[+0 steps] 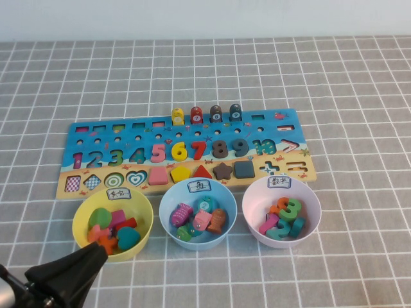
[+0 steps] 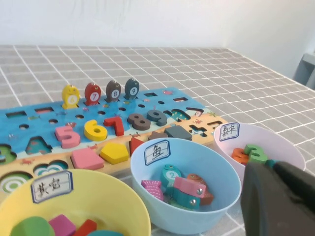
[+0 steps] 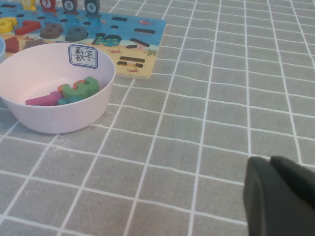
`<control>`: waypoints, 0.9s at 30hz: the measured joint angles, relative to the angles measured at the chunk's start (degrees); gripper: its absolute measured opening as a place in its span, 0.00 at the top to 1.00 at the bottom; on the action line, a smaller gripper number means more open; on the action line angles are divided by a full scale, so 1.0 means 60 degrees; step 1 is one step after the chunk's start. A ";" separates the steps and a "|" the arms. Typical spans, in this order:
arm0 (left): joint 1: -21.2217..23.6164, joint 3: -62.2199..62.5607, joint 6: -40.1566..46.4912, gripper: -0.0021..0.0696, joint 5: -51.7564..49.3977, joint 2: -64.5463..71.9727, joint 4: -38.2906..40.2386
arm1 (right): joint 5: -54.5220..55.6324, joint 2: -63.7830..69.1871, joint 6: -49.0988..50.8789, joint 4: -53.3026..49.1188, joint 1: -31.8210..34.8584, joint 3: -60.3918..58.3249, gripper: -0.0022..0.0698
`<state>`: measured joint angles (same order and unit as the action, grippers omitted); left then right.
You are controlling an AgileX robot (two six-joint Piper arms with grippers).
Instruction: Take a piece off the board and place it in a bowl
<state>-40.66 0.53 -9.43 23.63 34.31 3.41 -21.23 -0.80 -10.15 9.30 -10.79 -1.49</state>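
The left gripper point(image 1: 99, 251) was closed. In the high view it hung low at 7 o'clock, its dark tip just beside the near rim of the yellow bowl point(image 1: 82, 208). The right gripper point(image 3: 263, 179), also closed, showed only in its own wrist view, well apart from the pale pink bowl point(image 3: 49, 123).

The piece point(image 1: 203, 221) already lay inside the bowl point(image 1: 218, 197), among other fish blocks, at 6 o'clock from the board point(image 1: 128, 138). That step looked finished.

The risk lay in the left arm's next move. A sweep toward 1 o'clock could clip the yellow bowl and shove it into the blue one, which stood close to it. A low reach over the board could topple the four fish point(image 1: 206, 115) standing at 12 o'clock.
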 joint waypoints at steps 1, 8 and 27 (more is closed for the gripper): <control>0.0000 0.0000 0.0071 0.97 0.0018 0.0000 0.0006 | 0.0000 0.0000 0.0000 0.0000 0.0000 0.0000 0.99; 0.0000 0.0000 0.0282 0.97 0.0553 0.0000 0.0021 | 0.0000 0.0000 0.0000 0.0005 0.0000 0.0000 0.99; 0.3453 -0.0308 0.4488 0.97 0.1212 -0.3228 0.2670 | 0.0000 0.0000 0.0000 0.0021 0.0000 0.0000 0.99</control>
<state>-19.94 -1.31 17.50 30.90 14.95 19.42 -21.23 -0.80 -10.15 9.42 -10.79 -1.49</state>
